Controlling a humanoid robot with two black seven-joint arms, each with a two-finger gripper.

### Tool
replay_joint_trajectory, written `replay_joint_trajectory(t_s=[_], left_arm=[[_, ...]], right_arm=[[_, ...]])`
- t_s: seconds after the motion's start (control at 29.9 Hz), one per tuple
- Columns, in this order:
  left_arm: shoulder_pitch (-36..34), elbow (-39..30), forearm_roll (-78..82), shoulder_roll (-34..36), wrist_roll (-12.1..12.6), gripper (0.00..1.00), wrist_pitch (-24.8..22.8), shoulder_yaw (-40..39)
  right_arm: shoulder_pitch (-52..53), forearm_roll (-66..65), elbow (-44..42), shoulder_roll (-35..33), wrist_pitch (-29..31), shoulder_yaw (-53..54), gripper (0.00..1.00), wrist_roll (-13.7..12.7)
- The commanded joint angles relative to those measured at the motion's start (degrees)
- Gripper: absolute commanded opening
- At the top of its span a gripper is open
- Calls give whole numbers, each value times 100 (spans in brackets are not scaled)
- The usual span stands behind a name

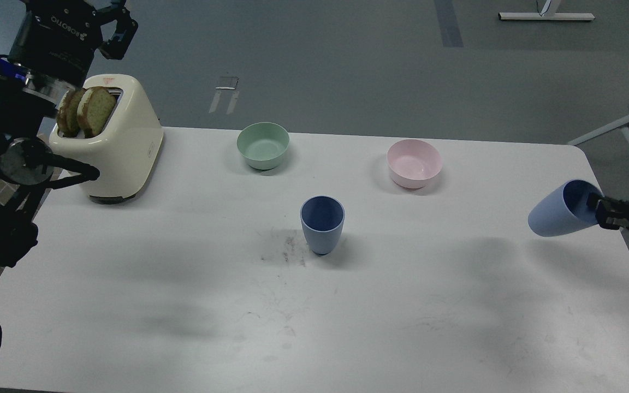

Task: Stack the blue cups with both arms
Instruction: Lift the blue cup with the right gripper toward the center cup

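Cups near to far. Held blue cup [557, 214]: lifted off the white table [183, 305] at its right edge, right gripper [598, 210] clamped on the rim, one finger inside the mouth. Long axis near horizontal, base pointing left, mouth right. Standing blue cup [322, 224]: upright mid-table, mouth up, well to the left of the held one (right arm clearly nearer). Stacking likely needs the held cup tipped base-down. Right arm mostly cut off by the frame. Left gripper [120, 27], raised higher than the toaster [115, 144]: empty, fingers apart.
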Motion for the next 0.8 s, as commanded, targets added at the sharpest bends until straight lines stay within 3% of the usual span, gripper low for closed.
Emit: replay_joint_trajectory(t_s=[0.0, 0.1, 0.23, 0.37, 0.6, 0.77], left_arm=[[-51, -1, 25, -215, 13, 97, 25, 3], [-87, -1, 25, -242, 21, 97, 25, 3], [-87, 7, 25, -251, 109, 97, 16, 3], [-104, 16, 34, -259, 180, 97, 25, 3], [-166, 34, 42, -189, 206, 97, 16, -6], [-166, 34, 34, -233, 206, 97, 34, -14]], right_arm=[[432, 38, 397, 50, -1, 6, 0, -8], [924, 64, 425, 164, -1, -90, 0, -17], [2486, 284, -22, 901, -1, -888, 0, -34], [3148, 266, -120, 1455, -1, -1697, 0, -95], [3782, 249, -102, 2492, -1, -2910, 0, -596], [3931, 213, -85, 2626, -1, -3763, 0, -790]])
